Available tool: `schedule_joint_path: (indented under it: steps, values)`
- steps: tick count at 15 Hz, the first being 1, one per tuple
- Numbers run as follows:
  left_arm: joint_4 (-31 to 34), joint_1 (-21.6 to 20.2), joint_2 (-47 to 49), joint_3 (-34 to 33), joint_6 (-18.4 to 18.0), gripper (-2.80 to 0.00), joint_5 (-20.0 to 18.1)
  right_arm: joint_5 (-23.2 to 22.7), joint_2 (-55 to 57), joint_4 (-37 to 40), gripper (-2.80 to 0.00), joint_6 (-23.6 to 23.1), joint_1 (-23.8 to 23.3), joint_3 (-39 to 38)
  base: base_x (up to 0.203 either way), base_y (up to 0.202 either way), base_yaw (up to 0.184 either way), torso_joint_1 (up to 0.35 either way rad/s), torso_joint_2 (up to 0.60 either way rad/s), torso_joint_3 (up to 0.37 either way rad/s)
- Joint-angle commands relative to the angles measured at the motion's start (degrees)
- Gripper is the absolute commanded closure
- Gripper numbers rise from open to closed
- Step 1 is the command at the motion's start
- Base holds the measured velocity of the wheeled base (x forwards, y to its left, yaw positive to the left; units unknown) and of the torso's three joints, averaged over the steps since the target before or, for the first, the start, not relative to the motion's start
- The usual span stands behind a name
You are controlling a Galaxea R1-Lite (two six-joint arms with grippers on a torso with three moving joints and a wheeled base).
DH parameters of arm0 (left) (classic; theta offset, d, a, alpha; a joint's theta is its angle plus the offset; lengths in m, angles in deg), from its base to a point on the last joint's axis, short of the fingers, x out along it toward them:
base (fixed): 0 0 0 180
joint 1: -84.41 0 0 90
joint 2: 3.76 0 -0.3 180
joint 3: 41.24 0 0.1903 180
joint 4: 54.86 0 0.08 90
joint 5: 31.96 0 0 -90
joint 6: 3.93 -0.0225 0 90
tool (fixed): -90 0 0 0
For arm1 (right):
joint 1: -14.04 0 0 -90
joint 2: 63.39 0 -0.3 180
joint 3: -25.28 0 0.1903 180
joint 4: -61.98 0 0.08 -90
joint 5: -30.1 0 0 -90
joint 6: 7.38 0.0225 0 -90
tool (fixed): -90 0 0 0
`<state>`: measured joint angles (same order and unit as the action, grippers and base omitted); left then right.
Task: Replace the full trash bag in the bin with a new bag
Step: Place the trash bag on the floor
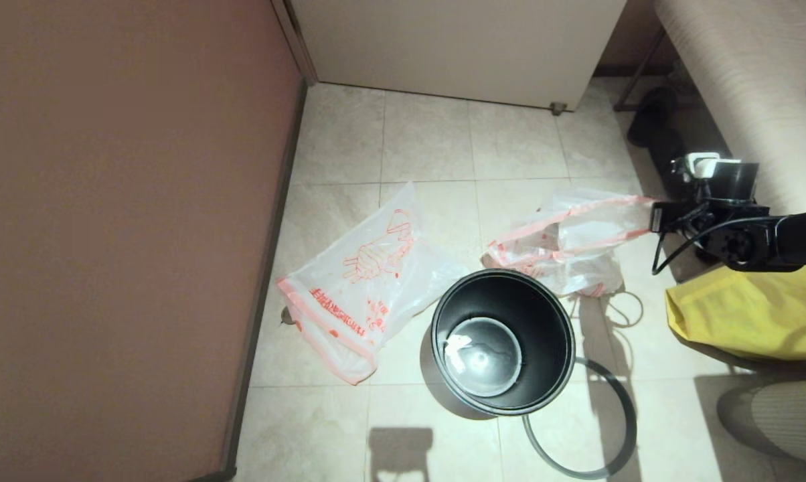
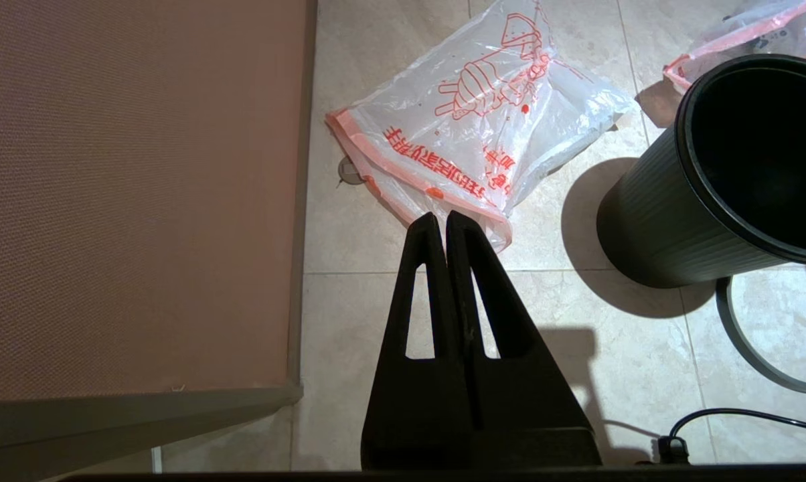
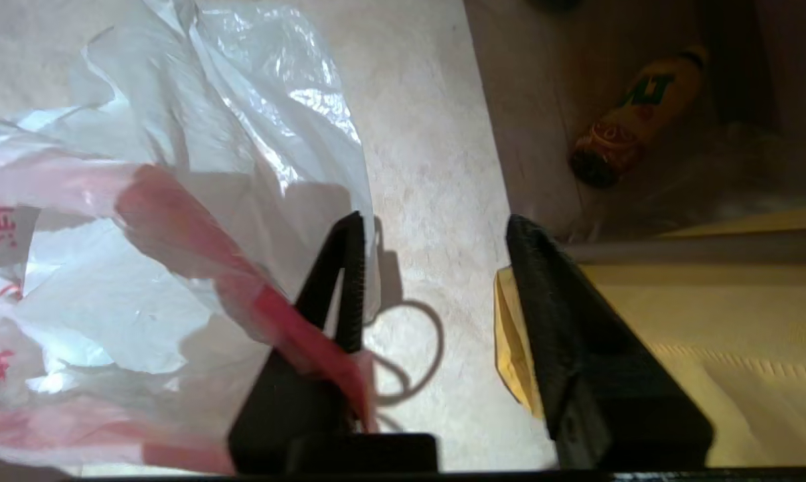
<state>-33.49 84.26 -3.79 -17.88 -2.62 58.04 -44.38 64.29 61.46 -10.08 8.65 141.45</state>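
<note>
The bin [image 1: 503,341] stands on the tiled floor with no bag in it, its glossy black inside showing. Its grey hoop [image 1: 634,425] lies on the floor to its right. The new bag [image 1: 363,281], with the orange-red hand drawing, lies flat to the bin's left. The full trash bag [image 1: 563,248] sits behind the bin to the right. My right gripper [image 1: 659,217] is at its raised pink hem and is open [image 3: 436,224]; the hem [image 3: 269,314] drapes over one finger and nothing is between the jaws. My left gripper [image 2: 443,217] is shut and empty above the new bag's [image 2: 470,127] hem.
A brown wall panel [image 1: 122,227] runs along the left. A white cabinet [image 1: 456,47] stands at the back. A yellow fabric bag [image 1: 751,311] lies at the right below a padded bench [image 1: 744,80]. A yellow bottle [image 3: 634,114] lies under the bench.
</note>
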Motion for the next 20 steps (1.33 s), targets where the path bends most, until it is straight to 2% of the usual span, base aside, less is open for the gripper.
schedule_joint_path:
  steps: [1,3,5,6,8,9,10,11,13,15,16,18,20]
  values:
    - [-0.02,-0.02,0.03,0.00,0.02,0.00,0.00,-0.08,-7.33,5.28,-2.80,-0.03,0.34,-1.95,0.000,0.000,0.000,0.000,0.00,0.000]
    - [-0.02,-0.02,0.03,0.00,0.08,0.00,-0.08,-0.89,-13.45,15.11,-2.80,0.97,0.88,-2.50,0.000,0.000,0.000,0.000,0.00,0.000]
    - [-0.02,-0.02,0.03,0.00,0.08,0.00,0.00,-4.10,-20.21,26.95,-2.80,3.71,1.73,-2.63,0.000,0.000,0.000,0.000,0.00,0.000]
    - [-0.02,-0.02,0.03,0.00,0.09,0.00,0.00,-7.73,-23.49,35.37,-2.80,6.09,2.38,-2.68,0.000,0.000,0.000,0.000,0.00,0.000]
    - [-0.02,-0.02,0.03,0.00,0.01,0.00,0.00,-21.57,-27.97,48.17,-2.80,12.60,3.19,-2.46,0.000,0.000,0.000,0.000,0.00,0.000]
    - [-0.02,-0.06,0.03,0.00,0.00,0.00,0.00,-28.20,-29.43,50.97,-2.80,16.14,3.37,-2.51,0.000,0.000,0.000,0.000,0.00,0.000]
    - [-0.02,-0.02,0.03,0.00,0.00,0.00,0.00,-33.38,-30.29,52.15,-2.80,19.02,3.48,-3.05,0.000,0.000,0.000,0.000,0.00,0.000]
    - [-0.02,-0.02,0.03,0.00,0.00,0.00,0.00,-35.29,-30.64,52.71,-2.80,20.72,3.63,-3.68,0.000,0.000,0.000,0.000,0.00,0.000]
    - [-0.02,-0.02,0.03,0.00,0.05,0.00,0.00,-35.31,-31.16,52.72,-2.80,22.66,5.46,-4.28,0.000,0.000,0.000,0.000,0.00,0.000]
    - [-0.02,-0.02,0.03,0.00,0.00,0.00,0.00,-34.67,-30.46,52.46,-2.80,22.47,6.10,-5.01,0.000,0.000,0.000,0.000,0.00,0.000]
    - [-0.02,-0.02,0.03,0.00,0.01,0.00,0.00,-35.56,-30.55,51.88,-2.80,23.27,5.95,-5.00,0.000,0.000,0.000,0.000,0.00,0.000]
    - [-0.02,-0.02,0.03,0.00,0.01,0.00,0.00,-41.66,-30.80,49.44,-2.80,28.12,5.67,-4.93,0.000,0.000,0.000,0.000,0.00,0.000]
    - [-0.02,-0.02,0.03,0.00,0.06,0.00,0.00,-42.63,-28.79,47.84,-2.80,29.31,4.10,-3.16,0.000,0.000,0.000,0.000,0.00,0.000]
